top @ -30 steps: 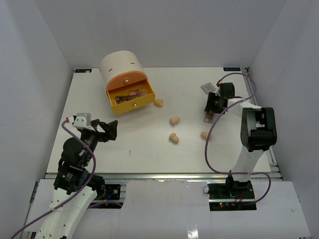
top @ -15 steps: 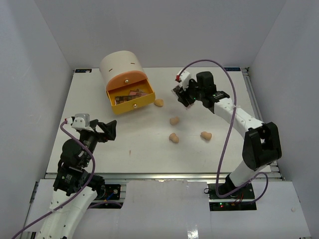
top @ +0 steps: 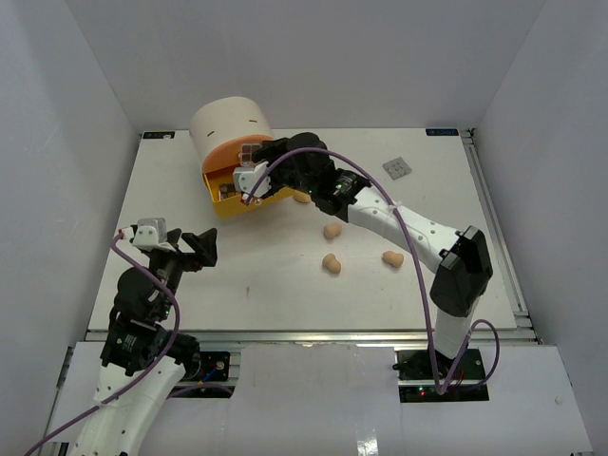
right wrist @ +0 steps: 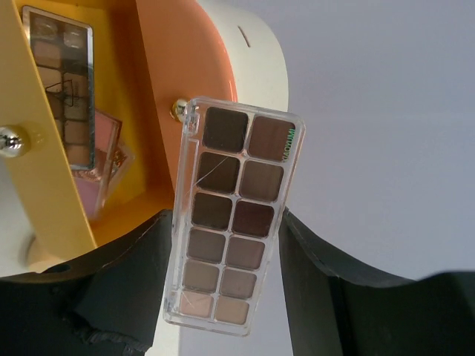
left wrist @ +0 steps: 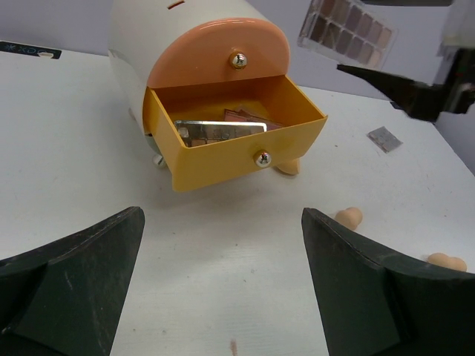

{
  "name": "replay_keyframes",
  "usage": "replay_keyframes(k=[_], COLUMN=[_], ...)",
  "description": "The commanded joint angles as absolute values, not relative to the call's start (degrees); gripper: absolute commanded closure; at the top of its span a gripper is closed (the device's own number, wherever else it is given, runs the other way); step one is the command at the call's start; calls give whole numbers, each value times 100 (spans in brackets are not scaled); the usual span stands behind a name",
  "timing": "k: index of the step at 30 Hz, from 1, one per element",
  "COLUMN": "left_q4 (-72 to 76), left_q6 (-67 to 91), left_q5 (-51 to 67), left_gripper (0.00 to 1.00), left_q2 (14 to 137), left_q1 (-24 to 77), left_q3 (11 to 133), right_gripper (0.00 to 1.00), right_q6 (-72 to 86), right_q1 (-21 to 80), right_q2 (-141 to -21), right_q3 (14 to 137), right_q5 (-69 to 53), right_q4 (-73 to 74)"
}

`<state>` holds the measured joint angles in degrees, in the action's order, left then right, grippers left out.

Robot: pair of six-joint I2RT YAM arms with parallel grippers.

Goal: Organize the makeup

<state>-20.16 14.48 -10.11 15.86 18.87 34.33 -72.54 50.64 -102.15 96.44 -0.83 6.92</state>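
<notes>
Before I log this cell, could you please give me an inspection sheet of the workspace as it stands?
Surface: white table, no spills seen.
Job's things: brown palette held in the air by the open yellow drawer, which holds other palettes; four tan sponges loose on the table; small grey palette far right.
Clutter: nothing seen.
Grippers: right jaws shut on the brown palette; left jaws open and empty.
Cables: purple cables along both arms, no snag seen.
Surroundings: plain pale walls on three sides.
</notes>
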Motion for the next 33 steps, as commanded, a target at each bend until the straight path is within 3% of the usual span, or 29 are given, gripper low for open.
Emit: replay_keyframes(k=[1, 7, 15, 17, 27, 33], left_q4=[-2087, -2085, -2079, -2074, -2074, -2065], left_q6=[1473, 1477, 1481, 1484, 1485, 1485], left_q5=[-1150, -1202, -1204, -1204, -1192, -1141], left_gripper=[2, 2, 2, 2, 2, 2], left_q2=[1522, 1457, 1371, 1343, 1313, 1283], left_q1=[1863, 1863, 1863, 1863, 1863, 1863], left_q3=[3507, 3498, 3489, 3489, 3486, 3484], right_gripper=[62, 52, 22, 10, 10, 10], right_q6=[-8089, -8262, -8174, -8079, -6571, -3658], right_q1=[5249, 5311, 5335, 5335, 5155, 3563], right_q2=[-10873, -11391, -11523, -11416, -10450, -10073], right_q3=[10199, 10296, 10182, 10145, 9973, 9868], right_q5=[302, 468, 694, 703, 916, 404], right_q4=[208, -270, -615, -607, -344, 619])
